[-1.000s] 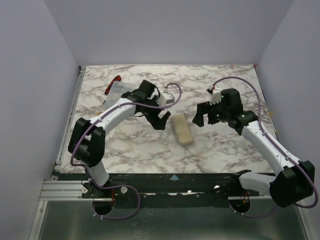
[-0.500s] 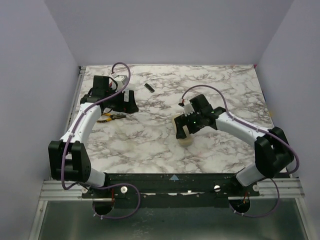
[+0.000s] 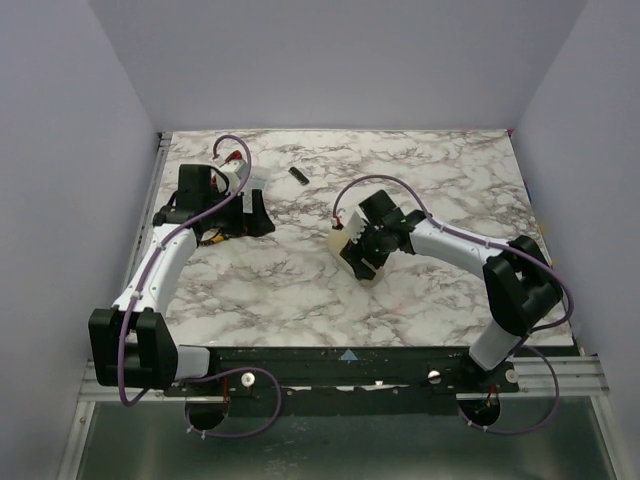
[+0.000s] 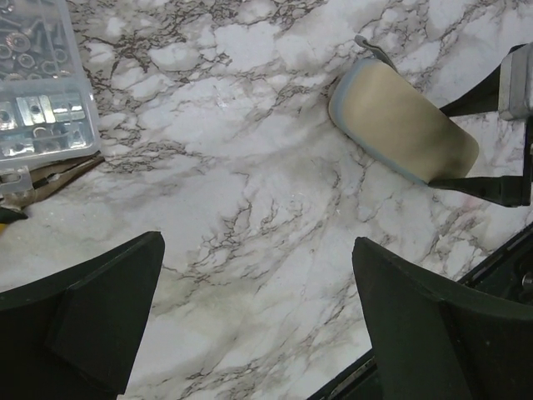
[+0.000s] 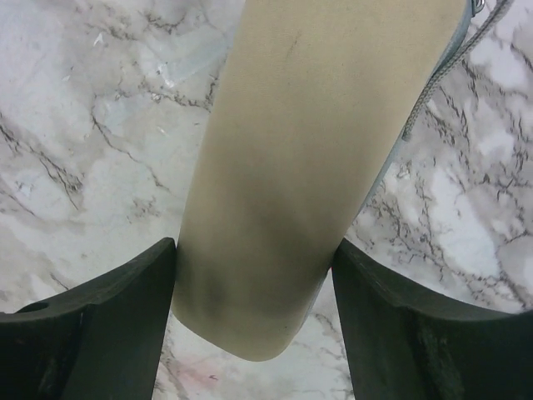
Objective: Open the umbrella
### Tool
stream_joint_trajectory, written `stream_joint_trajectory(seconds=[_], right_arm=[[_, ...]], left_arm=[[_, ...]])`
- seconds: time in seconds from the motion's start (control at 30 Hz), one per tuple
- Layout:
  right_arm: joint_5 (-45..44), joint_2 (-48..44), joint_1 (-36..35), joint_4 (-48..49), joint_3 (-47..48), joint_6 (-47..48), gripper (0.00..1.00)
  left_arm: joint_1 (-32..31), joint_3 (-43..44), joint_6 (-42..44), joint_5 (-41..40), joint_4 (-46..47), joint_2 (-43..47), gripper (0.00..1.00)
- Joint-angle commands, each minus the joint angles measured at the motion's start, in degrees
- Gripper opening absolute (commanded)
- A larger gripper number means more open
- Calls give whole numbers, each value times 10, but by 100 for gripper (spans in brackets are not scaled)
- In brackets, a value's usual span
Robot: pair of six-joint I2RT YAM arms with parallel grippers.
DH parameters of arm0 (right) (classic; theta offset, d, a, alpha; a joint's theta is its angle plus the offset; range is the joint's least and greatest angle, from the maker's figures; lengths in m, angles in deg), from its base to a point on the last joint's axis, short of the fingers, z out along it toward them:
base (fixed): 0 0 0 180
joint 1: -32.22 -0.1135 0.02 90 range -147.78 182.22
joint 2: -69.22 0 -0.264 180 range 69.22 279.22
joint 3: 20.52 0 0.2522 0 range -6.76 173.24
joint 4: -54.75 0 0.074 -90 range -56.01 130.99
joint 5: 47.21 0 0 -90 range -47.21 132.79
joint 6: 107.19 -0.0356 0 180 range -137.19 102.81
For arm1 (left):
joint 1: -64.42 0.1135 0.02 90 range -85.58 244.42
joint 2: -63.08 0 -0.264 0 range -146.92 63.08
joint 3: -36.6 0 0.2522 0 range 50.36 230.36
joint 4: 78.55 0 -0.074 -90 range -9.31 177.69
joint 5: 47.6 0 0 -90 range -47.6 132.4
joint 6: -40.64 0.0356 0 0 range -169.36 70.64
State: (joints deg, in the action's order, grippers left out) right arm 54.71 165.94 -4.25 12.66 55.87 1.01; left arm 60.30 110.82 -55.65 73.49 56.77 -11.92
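Right pincer (image 5: 254,250) reaches low, clamped across the umbrella (image 5: 316,142)

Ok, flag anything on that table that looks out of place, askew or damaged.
Nothing spilled or damaged. The umbrella lies folded and slanted, the right gripper closed on its sides. Off-task clutter: a small black stick alone toward the far edge, and a clear parts box on the left side.

cream umbrella (image 5: 275,167), folded shut, lying flat
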Motion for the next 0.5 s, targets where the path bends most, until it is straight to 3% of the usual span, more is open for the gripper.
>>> stream_joint_trajectory(seconds=[0.0, 0.13, 0.27, 0.37, 0.47], right_arm=[[37, -4, -4, -55, -13, 212, 65], [98, -21, -2, -123, -31, 389, 64], [118, -17, 1, -203, -48, 544, 59], [107, -19, 2, -223, -72, 615, 56], [77, -51, 2, -180, -127, 654, 53]], left_arm=[[3, -26, 5, 59, 24, 12, 98], [0, -95, 76, 153, 90, 37, 92], [-32, -123, 143, 196, 88, 31, 83], [-66, -133, 153, 208, 93, 17, 82], [-112, -154, 147, 202, 129, 15, 75]])
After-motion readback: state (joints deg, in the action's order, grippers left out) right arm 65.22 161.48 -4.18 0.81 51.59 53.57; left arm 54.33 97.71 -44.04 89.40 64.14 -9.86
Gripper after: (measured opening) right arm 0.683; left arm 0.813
